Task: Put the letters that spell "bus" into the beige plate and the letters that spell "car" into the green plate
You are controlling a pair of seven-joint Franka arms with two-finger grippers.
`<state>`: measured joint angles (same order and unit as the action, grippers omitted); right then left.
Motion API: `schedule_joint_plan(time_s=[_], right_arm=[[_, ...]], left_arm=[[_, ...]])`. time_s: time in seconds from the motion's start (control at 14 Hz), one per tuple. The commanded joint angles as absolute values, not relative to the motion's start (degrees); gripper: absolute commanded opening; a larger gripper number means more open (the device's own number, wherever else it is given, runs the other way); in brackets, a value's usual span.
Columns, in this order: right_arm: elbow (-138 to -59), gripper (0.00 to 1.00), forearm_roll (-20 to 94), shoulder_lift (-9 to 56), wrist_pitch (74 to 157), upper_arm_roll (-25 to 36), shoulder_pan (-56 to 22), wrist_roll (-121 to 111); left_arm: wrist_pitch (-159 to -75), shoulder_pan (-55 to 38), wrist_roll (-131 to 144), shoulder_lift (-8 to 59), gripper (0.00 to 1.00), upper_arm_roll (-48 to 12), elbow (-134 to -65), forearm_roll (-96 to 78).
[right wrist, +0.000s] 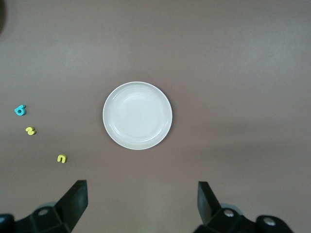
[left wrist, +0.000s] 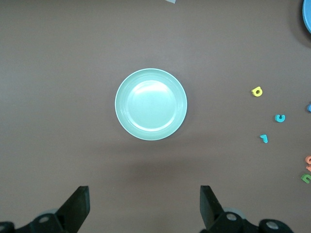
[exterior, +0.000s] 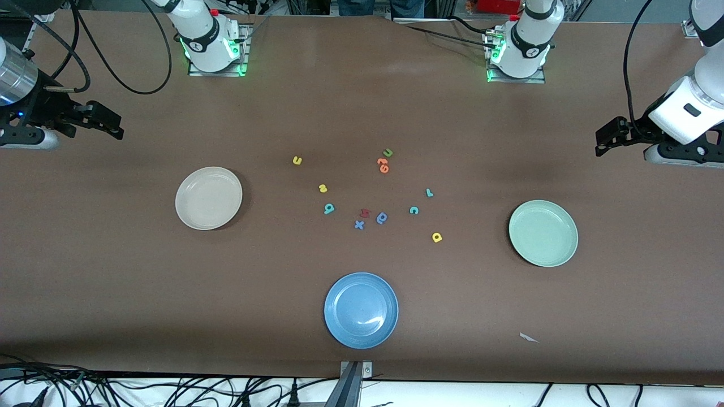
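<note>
The beige plate (exterior: 208, 198) (right wrist: 137, 115) lies empty toward the right arm's end, and the green plate (exterior: 543, 233) (left wrist: 151, 104) lies empty toward the left arm's end. Between them lie the yellow u (exterior: 297, 161), yellow s (exterior: 323, 188), teal b (exterior: 328, 209), teal c (exterior: 414, 210), teal r (exterior: 429, 193) and yellow a (exterior: 436, 237). My right gripper (exterior: 115, 128) (right wrist: 141, 201) hovers open above the table edge at its end. My left gripper (exterior: 601, 143) (left wrist: 144, 204) hovers open at the other end. Neither holds anything.
A blue plate (exterior: 361, 310) sits empty nearest the front camera. Among the letters also lie a green u (exterior: 388, 152), an orange one (exterior: 383, 165), a red one (exterior: 365, 213), a blue looped one (exterior: 382, 217) and a blue x (exterior: 359, 225).
</note>
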<state>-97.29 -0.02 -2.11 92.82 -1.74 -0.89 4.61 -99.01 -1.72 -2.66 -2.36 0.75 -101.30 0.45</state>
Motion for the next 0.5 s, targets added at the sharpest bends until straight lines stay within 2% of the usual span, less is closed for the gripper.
schedule_joint_plan(time_s=[0.0, 0.43], right_arm=[[-97.47, 1.0, 1.05, -2.81, 92.55, -1.67, -0.79, 4.13], [-97.38, 1.0, 1.05, -2.81, 92.37, -1.67, -0.79, 3.96]], left_arm=[[-98.7, -1.41, -3.78, -3.08, 1.0, 1.06, -101.95, -0.88], [-98.53, -0.88, -3.96, -2.72, 1.0, 0.7, -101.43, -0.88]])
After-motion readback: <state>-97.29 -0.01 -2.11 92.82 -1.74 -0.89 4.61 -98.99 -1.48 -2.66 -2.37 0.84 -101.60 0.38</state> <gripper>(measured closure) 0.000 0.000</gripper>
